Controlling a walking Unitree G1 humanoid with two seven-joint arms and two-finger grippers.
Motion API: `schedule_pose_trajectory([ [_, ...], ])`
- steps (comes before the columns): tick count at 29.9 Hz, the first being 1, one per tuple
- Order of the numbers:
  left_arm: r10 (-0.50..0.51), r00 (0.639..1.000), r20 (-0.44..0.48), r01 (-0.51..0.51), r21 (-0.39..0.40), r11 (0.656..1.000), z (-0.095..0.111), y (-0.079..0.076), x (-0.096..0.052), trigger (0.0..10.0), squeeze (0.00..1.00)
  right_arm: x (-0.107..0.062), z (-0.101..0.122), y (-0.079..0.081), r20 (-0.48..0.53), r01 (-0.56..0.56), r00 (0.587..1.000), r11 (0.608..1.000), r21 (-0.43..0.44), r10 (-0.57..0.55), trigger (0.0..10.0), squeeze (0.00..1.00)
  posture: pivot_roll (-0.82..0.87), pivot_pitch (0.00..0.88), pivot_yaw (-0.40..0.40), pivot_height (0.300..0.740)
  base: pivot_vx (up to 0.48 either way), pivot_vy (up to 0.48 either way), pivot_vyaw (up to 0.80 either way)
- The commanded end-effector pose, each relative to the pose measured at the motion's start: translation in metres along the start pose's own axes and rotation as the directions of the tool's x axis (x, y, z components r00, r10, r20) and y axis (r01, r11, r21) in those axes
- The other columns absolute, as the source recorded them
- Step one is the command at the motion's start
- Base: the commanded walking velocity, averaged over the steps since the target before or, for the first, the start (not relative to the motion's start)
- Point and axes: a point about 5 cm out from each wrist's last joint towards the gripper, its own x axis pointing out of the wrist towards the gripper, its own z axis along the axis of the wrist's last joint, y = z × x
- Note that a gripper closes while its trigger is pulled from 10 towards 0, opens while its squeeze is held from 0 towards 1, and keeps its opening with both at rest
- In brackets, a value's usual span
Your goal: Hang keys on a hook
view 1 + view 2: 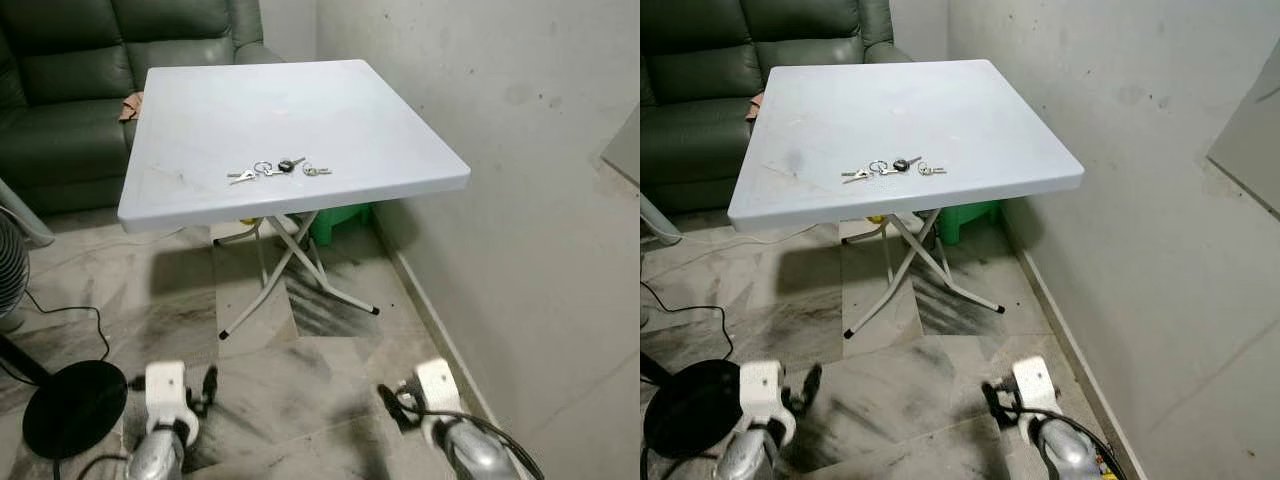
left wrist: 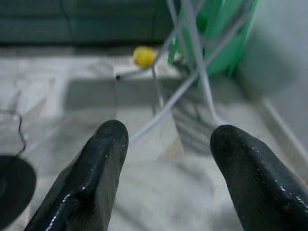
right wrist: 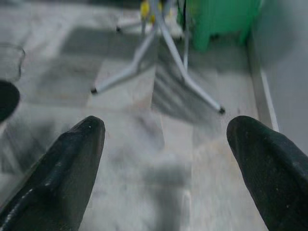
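Silver arms [image 1: 160, 455], white wrists — glossy black jaws

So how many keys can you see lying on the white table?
At least 5, in a row near the front edge of the table: several silver keys, one black-headed key. More may be hidden.

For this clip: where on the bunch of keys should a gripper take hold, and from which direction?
Probably the ring in the middle of the keys, approached from above: the bunch lies flat and spread out on the white table near its front edge, so fingers coming in from the side would likely just push it.
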Motion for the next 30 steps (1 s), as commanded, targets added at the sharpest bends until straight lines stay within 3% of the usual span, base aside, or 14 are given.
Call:
schedule_pose_trajectory([
  [1,0.001,0.998,0.066,0.0,-0.014,1.0,0.01,0.0,0.001,10.0,0.0,0.002,0.01,-0.001,0.066,0.0,0.998,1.0,0.002,0.0,10.0,0.0,-0.1,0.014,-0.007,0.74,0.0,0.0,0.0],
  [8,0.003,0.979,0.205,0.0,-0.016,1.0,0.039,-0.003,0.001,10.0,0.0,0.01,0.045,0.004,0.256,0.002,0.967,1.0,0.017,-0.006,10.0,0.0,-0.1,0.018,-0.01,0.74,0.0,0.0,0.0],
  [11,0.015,0.956,0.294,-0.016,0.002,1.0,0.056,-0.002,-0.007,10.0,0.0,0.01,0.058,0.003,0.321,0.018,0.947,1.0,0.023,-0.024,10.0,0.0,-0.1,0.02,-0.016,0.74,0.0,0.0,0.0],
  [13,0.044,0.945,0.323,-0.036,-0.031,0.999,0.068,-0.001,-0.014,10.0,0.0,0.008,0.069,0.003,0.365,0.009,0.931,1.0,0.005,-0.01,10.0,0.0,-0.09,0.02,-0.022,0.74,0.0,0.0,0.0],
  [20,0.086,0.952,0.293,-0.053,-0.119,0.991,0.077,-0.003,-0.005,10.0,0.0,0.013,0.08,0.0,0.369,0.01,0.93,1.0,-0.008,-0.007,10.0,0.0,-0.07,0.014,-0.035,0.74,0.0,0.0,0.0],
  [30,0.076,0.964,0.254,-0.051,-0.101,0.994,0.084,-0.005,0.0,10.0,0.0,0.019,0.091,-0.002,0.364,0.013,0.931,0.999,-0.036,0.001,10.0,0.0,-0.07,0.0,-0.035,0.74,0.0,0.0,0.0],
])
